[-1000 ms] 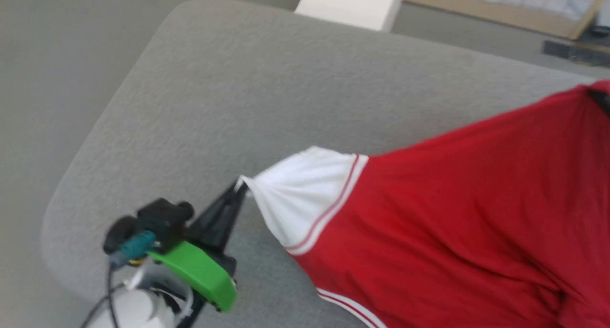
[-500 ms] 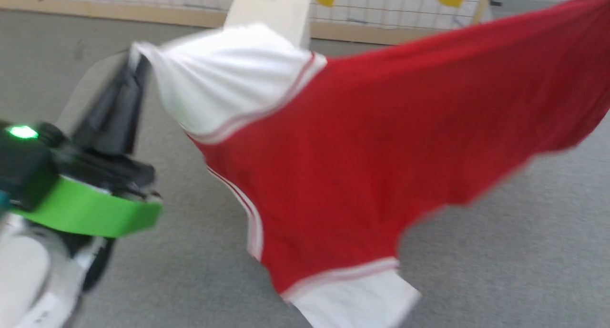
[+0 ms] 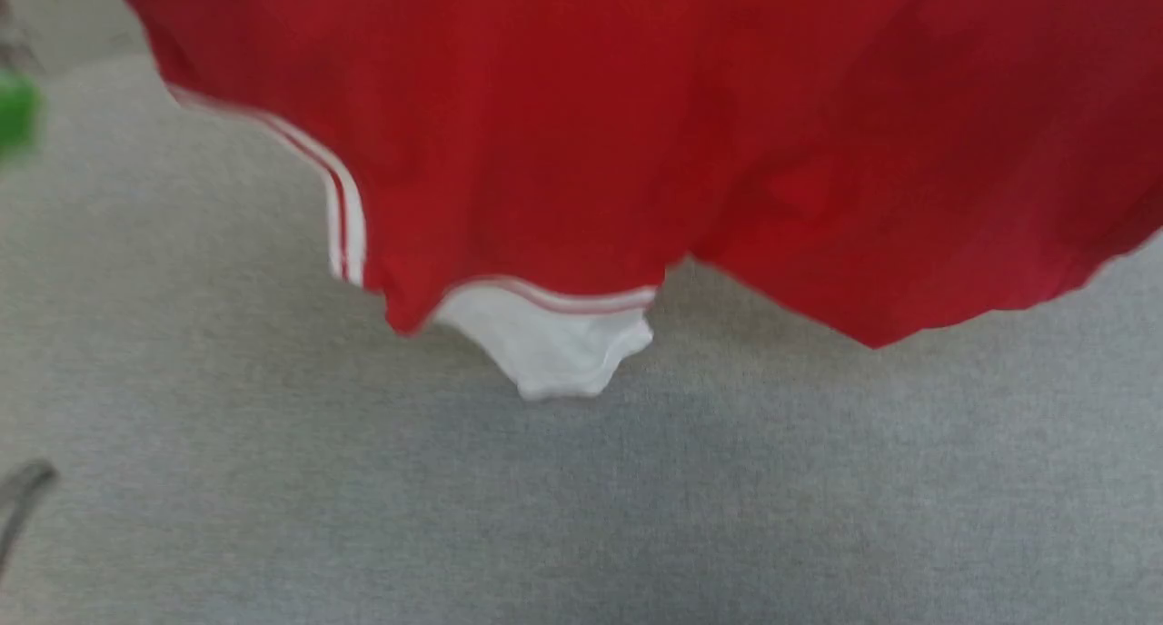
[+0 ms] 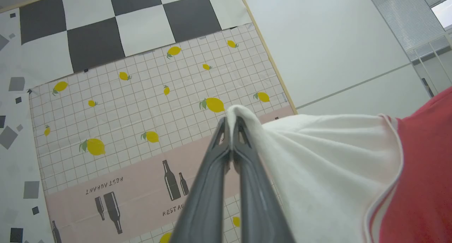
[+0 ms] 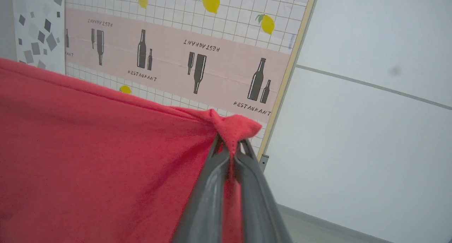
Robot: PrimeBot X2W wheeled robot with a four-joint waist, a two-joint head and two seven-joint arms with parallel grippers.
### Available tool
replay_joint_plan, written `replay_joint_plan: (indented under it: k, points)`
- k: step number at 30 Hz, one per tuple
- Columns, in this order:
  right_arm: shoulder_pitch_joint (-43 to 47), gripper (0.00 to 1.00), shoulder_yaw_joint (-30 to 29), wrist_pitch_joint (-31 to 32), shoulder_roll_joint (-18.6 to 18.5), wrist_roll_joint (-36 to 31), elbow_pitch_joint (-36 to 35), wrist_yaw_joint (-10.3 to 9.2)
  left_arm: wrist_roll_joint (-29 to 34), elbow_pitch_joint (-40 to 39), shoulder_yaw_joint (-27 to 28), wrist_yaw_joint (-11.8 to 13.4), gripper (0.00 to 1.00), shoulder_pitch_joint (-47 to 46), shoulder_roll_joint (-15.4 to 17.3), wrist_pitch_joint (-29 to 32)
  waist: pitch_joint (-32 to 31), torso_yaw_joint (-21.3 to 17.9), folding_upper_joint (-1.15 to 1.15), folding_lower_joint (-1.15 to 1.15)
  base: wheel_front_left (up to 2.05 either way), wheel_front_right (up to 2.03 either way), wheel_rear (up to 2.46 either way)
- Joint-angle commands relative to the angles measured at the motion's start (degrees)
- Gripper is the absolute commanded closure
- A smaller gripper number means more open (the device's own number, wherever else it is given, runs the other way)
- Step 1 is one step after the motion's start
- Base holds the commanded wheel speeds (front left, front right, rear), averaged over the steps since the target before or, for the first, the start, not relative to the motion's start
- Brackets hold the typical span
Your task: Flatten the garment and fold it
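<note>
The garment, a red jersey with white-striped trim, hangs in the air across the top of the head view, its lower white sleeve dangling above the grey surface. In the left wrist view my left gripper is shut on the edge of the other white sleeve, with red cloth to its right. My right gripper is shut on a bunched red corner of the garment, which stretches away to its left. A blurred green part of my left arm shows at the head view's left edge.
A grey padded table lies below the hanging cloth. Behind the grippers stands a wall panel with a lemon-and-grid print, a pink band of bottles and a plain pale wall.
Both grippers have lifted the garment off the table and spread it high. The head view has shifted, so the cloth now covers its top and the left gripper has left it.
</note>
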Motion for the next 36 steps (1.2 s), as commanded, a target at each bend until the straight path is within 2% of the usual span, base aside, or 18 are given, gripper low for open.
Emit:
replay_joint_plan:
  k: [1,6,11,18,23,29,32,36]
  points:
    - [-2.7,1.00,-0.1,-1.0,0.6,-0.5,2.0,-0.09,-0.4,2.1,-0.2,-1.1,1.00,-3.6,0.3,0.6,6.5,-1.9,0.00,0.00,0.00,0.00,0.00]
    - [-12.0,1.00,2.1,-4.5,1.6,-2.6,8.9,-0.09,0.0,11.5,-2.7,-5.5,1.00,-15.8,-0.2,2.0,13.3,-2.6,0.00,0.00,0.00,0.00,0.00]
    - [-21.9,1.00,6.6,-9.7,1.7,-7.0,18.2,-0.09,2.5,23.6,-5.8,-8.8,1.00,-29.1,-3.2,1.0,19.3,-2.3,0.00,0.00,0.00,0.00,0.00]
    - [-36.2,1.00,9.6,-19.8,4.0,-12.6,33.9,-0.09,7.1,40.7,-7.2,-9.7,1.00,-46.0,-8.7,-7.9,24.5,-1.2,0.00,0.00,0.00,0.00,0.00]
    - [-43.0,1.00,9.9,-26.8,6.0,-16.7,42.9,-0.09,9.1,48.9,-8.3,-9.7,1.00,-52.3,-11.8,-14.1,26.1,0.4,0.00,0.00,0.00,0.00,0.00]
    - [-41.7,1.00,10.5,-33.1,8.8,-16.5,49.7,-0.09,8.5,55.1,-10.1,-10.8,1.00,-49.2,-14.7,-18.2,26.0,2.3,0.00,0.00,0.00,0.00,0.00]
    - [-37.4,1.00,12.3,-35.5,9.9,-15.8,51.3,-0.09,7.8,56.6,-11.4,-11.4,1.00,-43.6,-16.0,-19.1,24.9,3.1,0.00,0.00,0.00,0.00,0.00]
    - [-27.7,1.00,14.7,-38.5,11.1,-14.2,53.2,-0.09,6.8,57.1,-13.1,-11.6,1.00,-31.4,-18.0,-19.8,21.8,4.1,0.00,0.00,0.00,0.00,0.00]
